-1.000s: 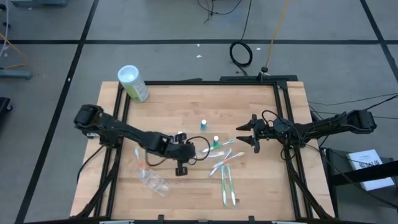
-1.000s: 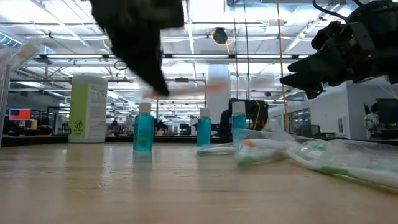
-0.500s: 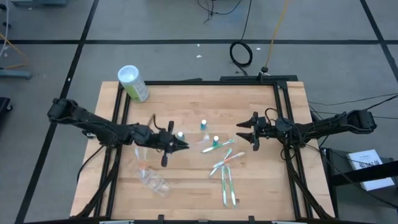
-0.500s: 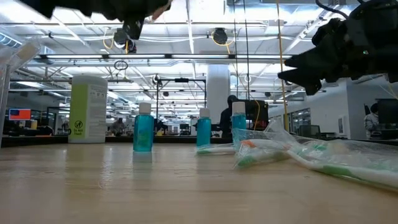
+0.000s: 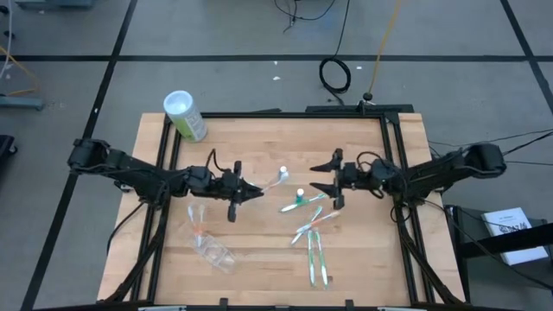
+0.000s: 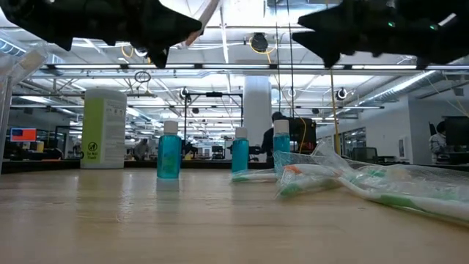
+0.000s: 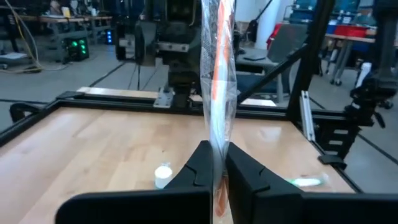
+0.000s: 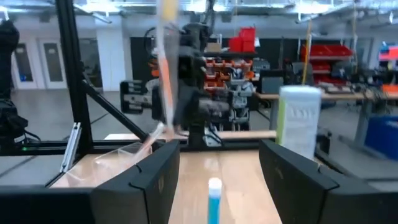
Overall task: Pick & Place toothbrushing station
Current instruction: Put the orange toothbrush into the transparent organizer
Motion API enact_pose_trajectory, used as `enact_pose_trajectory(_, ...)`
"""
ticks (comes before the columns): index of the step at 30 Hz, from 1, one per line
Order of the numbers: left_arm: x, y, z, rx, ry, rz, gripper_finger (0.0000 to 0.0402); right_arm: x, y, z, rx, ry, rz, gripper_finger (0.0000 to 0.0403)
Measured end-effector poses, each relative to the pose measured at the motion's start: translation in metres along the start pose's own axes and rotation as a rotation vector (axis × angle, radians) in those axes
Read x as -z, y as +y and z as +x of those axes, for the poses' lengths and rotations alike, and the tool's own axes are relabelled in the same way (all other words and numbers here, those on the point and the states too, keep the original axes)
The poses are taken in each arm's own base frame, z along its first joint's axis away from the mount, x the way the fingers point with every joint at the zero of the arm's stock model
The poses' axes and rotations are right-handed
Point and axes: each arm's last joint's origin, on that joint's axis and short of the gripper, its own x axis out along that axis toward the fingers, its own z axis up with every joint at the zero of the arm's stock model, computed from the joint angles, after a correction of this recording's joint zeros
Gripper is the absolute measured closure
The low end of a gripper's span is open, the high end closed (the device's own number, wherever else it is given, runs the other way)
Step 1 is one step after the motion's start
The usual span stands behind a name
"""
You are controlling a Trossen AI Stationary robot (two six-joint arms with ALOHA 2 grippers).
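While left gripper (image 5: pixel 252 192) hangs mid-frame in high view, fingers clamped on wrapped orange brush (image 7: pixel 217 81), brush slants up-right toward centre. Right gripper (image 5: pixel 321 184) just right of centre, fingers apart, nothing between. Left of it: two bottles (image 5: pixel 300 195), loose brushes (image 5: pixel 315 256) lower centre. Clear holder (image 5: pixel 212 250) lower left. Green canister (image 5: pixel 185 115) upper left on table (image 5: pixel 363 259).
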Motion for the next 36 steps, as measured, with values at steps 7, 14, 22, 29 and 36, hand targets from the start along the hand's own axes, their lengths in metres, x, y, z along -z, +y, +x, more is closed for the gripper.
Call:
enact_pose_trajectory(7,0.005,0.005,0.001,-0.015,0.046,-0.02,0.0391,-0.015,0.003,0.037,-0.035,-0.035,-0.051,0.0169)
enact_pose_trajectory(14,0.007,0.005,0.001,-0.013,0.062,-0.022,0.0396,-0.026,0.006,0.061,-0.079,-0.088,-0.038,0.0119)
enact_pose_trajectory(22,0.008,0.005,0.001,-0.015,0.082,-0.028,0.0396,-0.029,0.007,0.085,-0.08,-0.105,-0.035,0.0125)
enact_pose_trajectory(29,0.01,0.005,0.001,-0.019,0.102,-0.03,0.0387,-0.03,0.01,0.088,-0.111,-0.111,-0.035,0.0147)
enact_pose_trajectory(36,0.01,0.005,0.001,-0.024,0.102,-0.004,0.0393,-0.03,0.01,0.088,-0.111,-0.116,-0.035,0.0165)
